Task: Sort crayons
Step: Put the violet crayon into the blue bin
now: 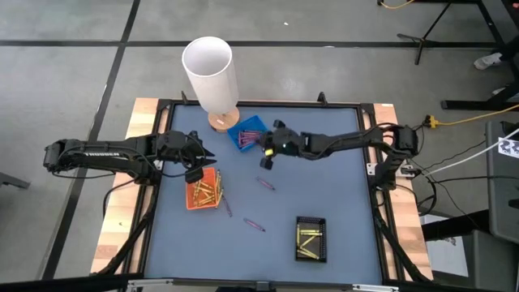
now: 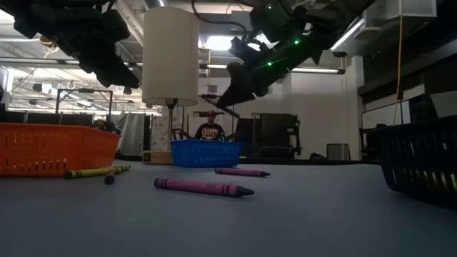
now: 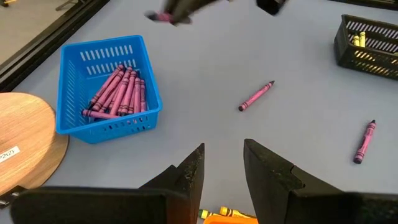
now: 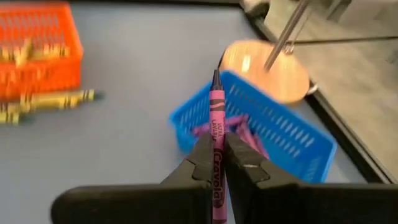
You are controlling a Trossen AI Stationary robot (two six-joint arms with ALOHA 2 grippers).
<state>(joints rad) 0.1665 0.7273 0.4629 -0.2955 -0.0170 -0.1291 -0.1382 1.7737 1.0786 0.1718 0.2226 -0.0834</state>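
My right gripper [image 4: 216,144] hangs above the table beside the blue tray [image 1: 246,132], shut on a purple crayon [image 4: 216,118]. The blue tray holds several purple crayons [image 3: 118,93]. Two more purple crayons [image 1: 266,183] [image 1: 254,224] lie flat on the table's middle. Gold crayons fill the orange tray [image 1: 203,189], and a few [image 4: 50,102] lie on the table beside it. The black tray [image 1: 310,239] holds yellow crayons. My left gripper [image 3: 222,162] waits open above the orange tray, with nothing between its fingers. My right gripper pinches the purple crayon between its two fingers, on the wrapped shaft [image 4: 217,155]. The crayon lies along the fingers, and its pointed end [image 4: 216,78] sticks out past the fingertips toward the blue tray. The fingers slant down from the table's right side. The crayon is lifted clear of the table.
A lamp with a tall white shade [image 1: 209,73] stands on a round wooden base [image 1: 223,122] at the far edge, right next to the blue tray. A raised dark frame [image 1: 369,162] borders the table. Open tabletop lies between the loose purple crayons and the black tray.
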